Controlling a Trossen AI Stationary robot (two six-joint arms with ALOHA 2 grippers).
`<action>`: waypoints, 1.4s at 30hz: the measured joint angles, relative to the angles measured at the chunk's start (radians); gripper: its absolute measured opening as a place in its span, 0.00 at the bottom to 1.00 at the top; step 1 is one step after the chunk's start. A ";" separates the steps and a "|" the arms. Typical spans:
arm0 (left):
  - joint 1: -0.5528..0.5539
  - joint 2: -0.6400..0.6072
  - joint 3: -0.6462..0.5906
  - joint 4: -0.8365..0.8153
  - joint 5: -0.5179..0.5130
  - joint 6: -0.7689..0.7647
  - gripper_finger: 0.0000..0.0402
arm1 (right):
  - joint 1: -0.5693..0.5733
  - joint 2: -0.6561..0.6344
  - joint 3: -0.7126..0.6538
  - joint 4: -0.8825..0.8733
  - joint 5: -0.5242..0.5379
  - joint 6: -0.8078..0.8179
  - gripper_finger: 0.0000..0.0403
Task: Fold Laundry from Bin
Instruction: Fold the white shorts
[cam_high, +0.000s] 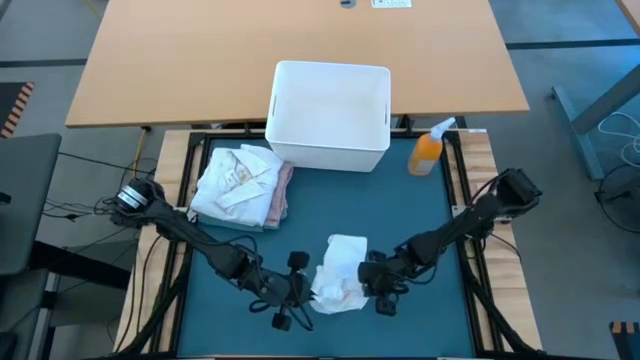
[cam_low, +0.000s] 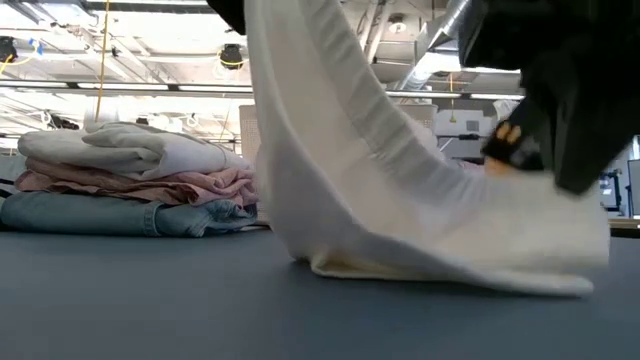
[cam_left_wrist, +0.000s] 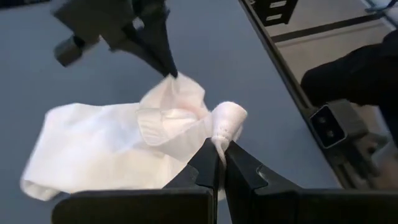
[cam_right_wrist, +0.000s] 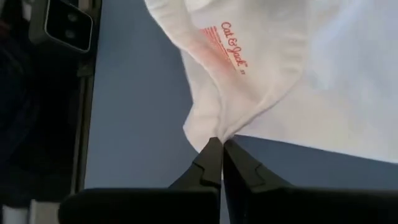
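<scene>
A small white garment (cam_high: 342, 272) lies bunched on the teal mat (cam_high: 440, 300) near the table's front edge, between my two grippers. My left gripper (cam_left_wrist: 221, 152) is shut on its left side and my right gripper (cam_right_wrist: 219, 144) on its right side. In the low view the garment (cam_low: 400, 200) rises steeply toward the left gripper, and its lower fold rests on the mat. A stack of folded laundry (cam_high: 243, 185), with white cloth on pink cloth on denim, sits at the mat's far left. The white bin (cam_high: 330, 115) stands at the far edge. My left gripper pinches a bunched, rolled bit of the garment's edge (cam_left_wrist: 227, 124) between its two fingers, slanting down from the table's left. The cloth hangs from it in a slope, its lower part (cam_low: 450, 270) on the mat. My right gripper pinches a gathered fold (cam_right_wrist: 214, 127) beside the printed neck label between its fingertips, slanting down from the table's right. Several layers are drawn into a point there, and the cloth spreads away from the fingers.
An orange spray bottle (cam_high: 428, 150) stands to the right of the bin at the mat's far right. Wooden frame rails (cam_high: 478, 250) run along the mat's sides. Bare mat shows between the garment and the bin.
</scene>
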 joint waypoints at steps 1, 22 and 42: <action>0.000 -0.007 0.001 -0.007 -0.007 0.016 0.00 | -0.006 -0.019 0.020 -0.058 -0.006 -0.019 0.06; 0.042 -0.395 0.042 -0.019 -0.333 0.331 0.00 | -0.088 -0.238 0.793 -0.931 0.654 -0.672 0.02; 0.040 0.098 -0.033 0.268 0.372 0.203 0.00 | 0.208 -0.197 0.227 -0.413 0.576 -0.407 0.02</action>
